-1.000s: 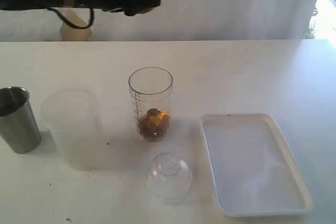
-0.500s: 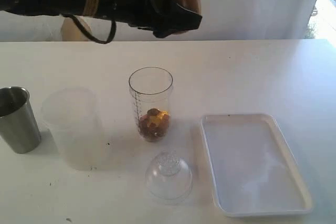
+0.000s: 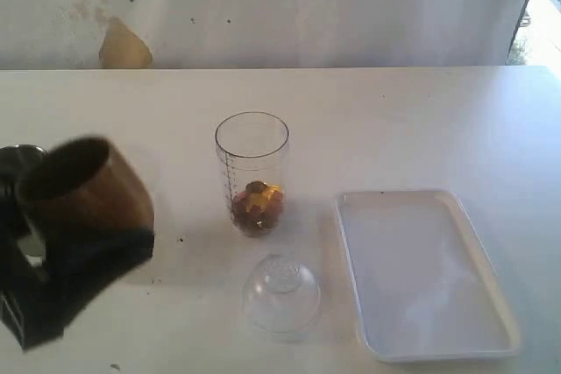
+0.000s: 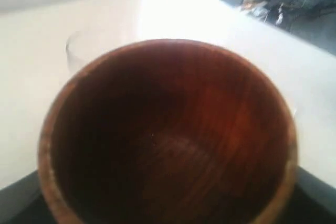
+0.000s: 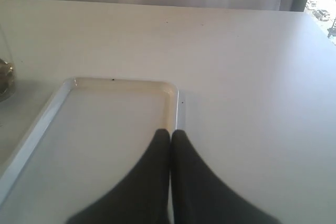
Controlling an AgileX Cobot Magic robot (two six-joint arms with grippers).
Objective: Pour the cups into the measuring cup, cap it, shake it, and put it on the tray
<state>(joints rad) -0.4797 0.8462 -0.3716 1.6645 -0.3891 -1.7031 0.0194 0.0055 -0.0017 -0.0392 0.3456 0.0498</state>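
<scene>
My left gripper [image 3: 77, 256] is shut on the rounded brown wooden cup [image 3: 83, 186], low at the table's left front. The left wrist view looks straight into the wooden cup [image 4: 168, 135], which is empty. The measuring cup [image 3: 252, 172] stands upright mid-table with orange and brown pieces in its bottom. In front of it the clear dome cap [image 3: 282, 293] rests on the table. The white tray [image 3: 429, 339] lies to the right. Only the rim of the steel tumbler [image 3: 17, 155] shows; the frosted cup is hidden behind the held cup. My right gripper [image 5: 170, 132] is shut and empty above the tray [image 5: 105, 85].
A tan patch [image 3: 123, 45] marks the wall behind the table. The measuring cup's edge [image 5: 4, 77] shows at the side of the right wrist view. The right arm is out of the exterior view.
The left arm has swung the wooden cup from high above the measuring cup down to the table's left front, now covering the frosted cup and most of the steel tumbler.
</scene>
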